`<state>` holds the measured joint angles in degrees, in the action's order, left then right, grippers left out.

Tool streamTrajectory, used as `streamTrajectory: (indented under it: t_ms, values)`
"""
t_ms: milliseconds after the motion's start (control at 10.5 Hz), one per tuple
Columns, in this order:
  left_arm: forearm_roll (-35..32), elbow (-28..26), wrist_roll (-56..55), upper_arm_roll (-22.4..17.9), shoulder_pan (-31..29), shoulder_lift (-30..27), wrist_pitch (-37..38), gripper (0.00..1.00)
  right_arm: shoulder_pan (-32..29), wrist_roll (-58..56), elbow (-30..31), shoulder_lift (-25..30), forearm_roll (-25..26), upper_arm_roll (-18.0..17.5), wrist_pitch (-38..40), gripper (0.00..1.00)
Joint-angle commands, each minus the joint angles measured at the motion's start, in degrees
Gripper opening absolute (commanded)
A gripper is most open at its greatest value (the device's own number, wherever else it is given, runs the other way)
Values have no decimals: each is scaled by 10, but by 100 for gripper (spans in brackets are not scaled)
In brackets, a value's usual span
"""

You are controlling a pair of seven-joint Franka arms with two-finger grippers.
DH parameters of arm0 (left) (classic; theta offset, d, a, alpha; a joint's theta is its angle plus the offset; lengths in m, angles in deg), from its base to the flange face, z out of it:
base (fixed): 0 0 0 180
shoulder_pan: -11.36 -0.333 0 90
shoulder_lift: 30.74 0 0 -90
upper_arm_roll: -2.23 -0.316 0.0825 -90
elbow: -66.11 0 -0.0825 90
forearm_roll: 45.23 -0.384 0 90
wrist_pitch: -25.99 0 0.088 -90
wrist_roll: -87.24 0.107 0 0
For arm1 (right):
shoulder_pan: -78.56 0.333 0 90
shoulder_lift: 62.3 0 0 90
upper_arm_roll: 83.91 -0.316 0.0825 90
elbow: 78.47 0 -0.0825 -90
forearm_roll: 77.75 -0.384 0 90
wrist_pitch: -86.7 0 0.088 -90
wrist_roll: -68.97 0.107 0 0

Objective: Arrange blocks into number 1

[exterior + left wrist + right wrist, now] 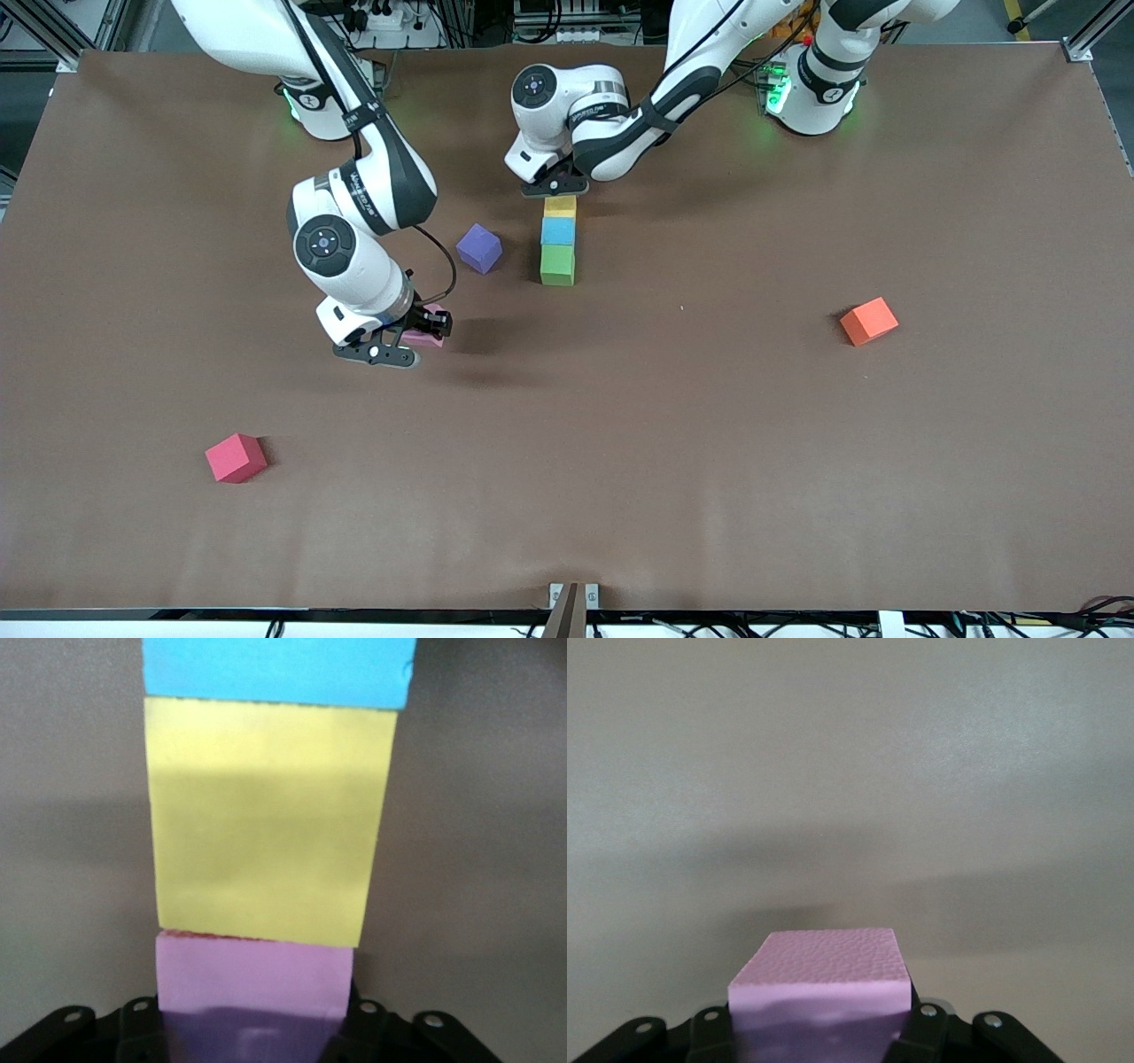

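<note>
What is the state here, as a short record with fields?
column: green block, blue block, yellow block in a touching line, green nearest the front camera
left gripper: letting go of pink block, set against the yellow one
right gripper: holds second pink block above the table
strays: purple cube, orange cube, red cube

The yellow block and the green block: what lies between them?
The blue block lies between the yellow block and the green block, touching both, in the front view.

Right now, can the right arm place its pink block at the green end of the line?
Probably yes. The right hand holds a pink block in the air, and bare table lies between it and the green block; the purple cube sits aside.
</note>
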<state>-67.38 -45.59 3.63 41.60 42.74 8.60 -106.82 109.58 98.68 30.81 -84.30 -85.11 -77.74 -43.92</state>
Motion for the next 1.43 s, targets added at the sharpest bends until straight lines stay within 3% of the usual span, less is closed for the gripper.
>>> streamTrajectory:
  t_ms: [0,286,857,1333]
  values:
    - [-11,-4,-14,0,-2,-5,-10,100,2,1,1,-1,-7,0,-6,52]
    - [-11,-1,-44,3,3,-25,3,100,6,2,2,-1,-8,0,-6,52]
    - [-4,24,-38,27,-6,-104,112,100,23,5,5,2,-32,0,-6,52]
    - [-4,44,38,27,-160,-131,120,100,42,5,1,-8,-54,1,-16,52]
